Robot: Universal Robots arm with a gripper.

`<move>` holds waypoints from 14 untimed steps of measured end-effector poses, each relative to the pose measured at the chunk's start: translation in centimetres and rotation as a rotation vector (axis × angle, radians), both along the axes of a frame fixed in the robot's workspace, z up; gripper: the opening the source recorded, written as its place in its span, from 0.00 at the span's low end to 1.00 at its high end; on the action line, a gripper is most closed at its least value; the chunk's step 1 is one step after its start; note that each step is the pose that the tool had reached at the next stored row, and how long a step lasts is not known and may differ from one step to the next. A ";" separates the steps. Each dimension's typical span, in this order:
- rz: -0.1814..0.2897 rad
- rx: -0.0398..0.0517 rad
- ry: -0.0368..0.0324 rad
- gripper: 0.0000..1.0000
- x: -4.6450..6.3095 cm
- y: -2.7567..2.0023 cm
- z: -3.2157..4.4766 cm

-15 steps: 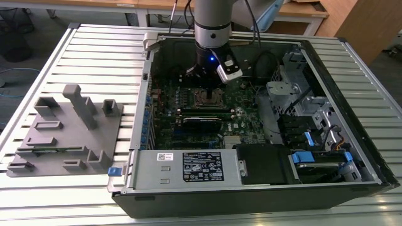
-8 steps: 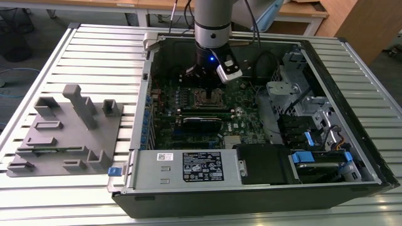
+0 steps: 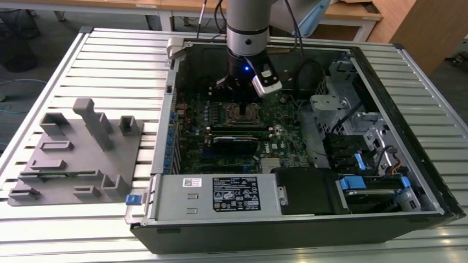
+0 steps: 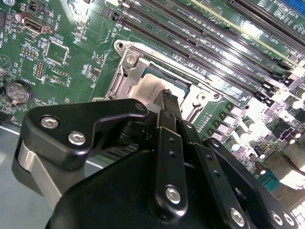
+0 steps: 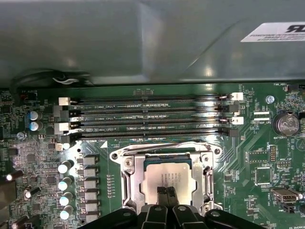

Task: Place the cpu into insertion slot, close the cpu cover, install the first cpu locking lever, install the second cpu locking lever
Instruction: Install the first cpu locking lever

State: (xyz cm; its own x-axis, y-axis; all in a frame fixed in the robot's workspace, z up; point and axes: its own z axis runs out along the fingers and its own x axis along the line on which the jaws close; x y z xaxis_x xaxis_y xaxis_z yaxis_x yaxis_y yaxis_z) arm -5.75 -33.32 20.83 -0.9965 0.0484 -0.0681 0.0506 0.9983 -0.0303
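While the arm reaches down into the open computer case (image 3: 307, 137) in the middle of the exterior view, its tool (image 5: 166, 194) sits right over the cpu (image 5: 167, 175). In the first wrist view, low in the middle of the frame, the two black fingertips (image 5: 162, 194) are pressed together, and nothing is held between them. They look to be touching the shiny top of the chip, or hanging just above it; I cannot tell which.

The cpu lies flat inside the insertion slot (image 5: 127, 183), on the green motherboard (image 5: 248, 162). The cpu cover (image 5: 139, 164) looks like it is already down, because its silver frame lies flat around the chip and the chip shows through the square window. So I think the first two steps are done, and the work now is with the locking levers. A thin silver lever (image 5: 162, 144) runs along the upper edge of the socket, just below the long black memory slots (image 5: 147, 117). I cannot tell if it is hooked in yet.

In the second wrist view the same socket sits upper middle, with the tool's tip (image 4: 167, 99) over the chip (image 4: 143, 88).

The next move needs care: a gentle push in the right spot, since the lever is thin and the little parts near it are packed close.

On the slatted table (image 3: 95, 60), at the left of the exterior view, stands a grey holder (image 3: 76, 156).
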 end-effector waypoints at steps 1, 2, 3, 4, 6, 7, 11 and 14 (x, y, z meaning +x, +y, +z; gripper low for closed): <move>0.000 0.0001 0.0006 0.11 0.0 0.00 0.00; 0.000 0.0002 0.0013 0.11 0.0 0.00 0.00; 0.000 0.0002 0.0019 0.11 0.0 0.00 0.00; 0.000 0.0002 0.0026 0.11 0.0 0.00 0.00; 0.000 0.0003 0.0038 0.11 0.0 0.00 0.00; 0.000 0.0004 0.0045 0.11 0.0 0.00 0.00; 0.000 0.0005 0.0070 0.11 0.0 0.00 0.00; 0.000 0.0008 0.0089 0.11 0.0 0.00 0.00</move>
